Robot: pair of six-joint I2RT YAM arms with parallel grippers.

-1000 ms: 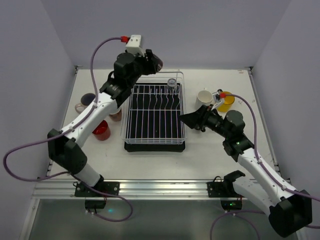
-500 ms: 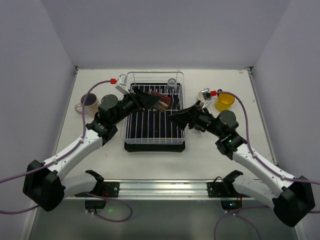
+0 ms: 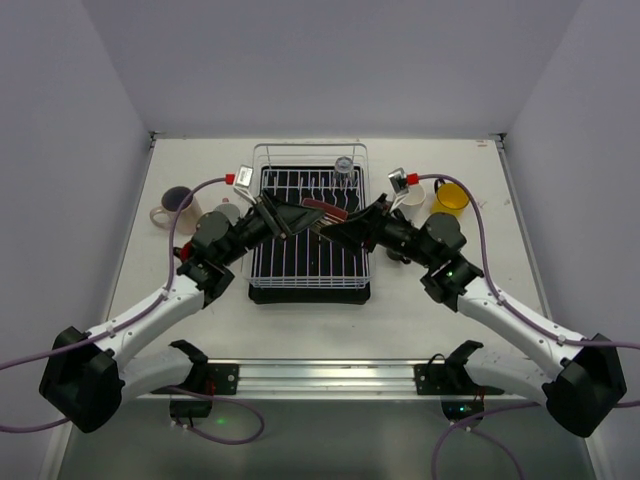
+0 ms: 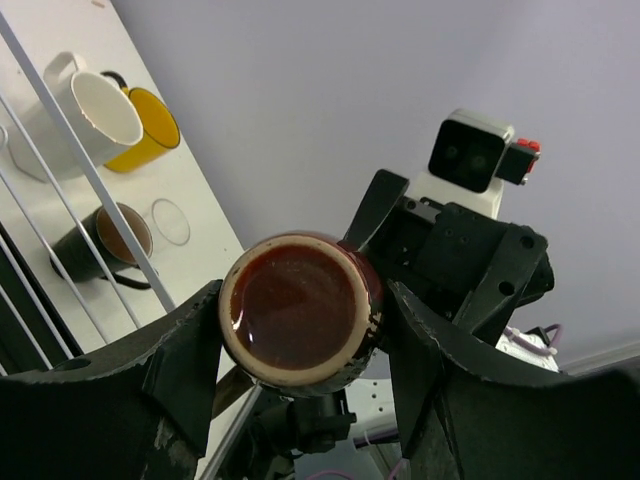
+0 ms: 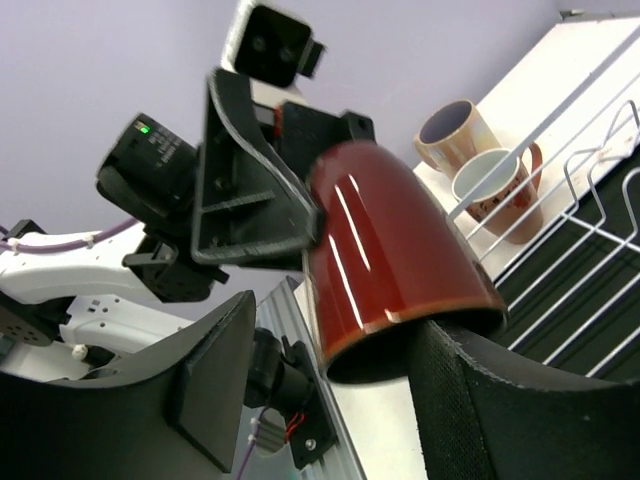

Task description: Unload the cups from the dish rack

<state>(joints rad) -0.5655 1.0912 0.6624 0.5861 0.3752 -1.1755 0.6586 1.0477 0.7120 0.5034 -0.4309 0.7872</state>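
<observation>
Left gripper [image 3: 308, 215] is clamped on the dark red cup [image 5: 395, 260], one finger on each side, holding it in the air over the dish rack [image 3: 305, 262] with the mouth end pointing right. Right gripper [image 3: 332, 226] is spread wide with the cup rim between its fingers; clear gap on one side, other side looks close to touching, so not gripping yet imo. Reads as a mid-air handover. Risks: left lets go before right has closed and the cup drops onto the rack wires; right only has the rim end of a glossy tapered wall, so a shallow bite could squirt it out; grippers are nose to nose, any misalignment knocks fingers or twists the cup. Views: left wrist shows the cup's end face (brown disc, pale ring, looks like the base) plus white mug [image 4: 100, 110], yellow mug [image 4: 155, 135] and dark mug [image 4: 95, 245] on the table [image 3: 420, 300] right of the rack. Top view shows the cup only as a red sliver, but shows a clear glass [image 3: 344, 165] at the rack's far end. Right wrist alone shows the cup's side wall and the finger gap
</observation>
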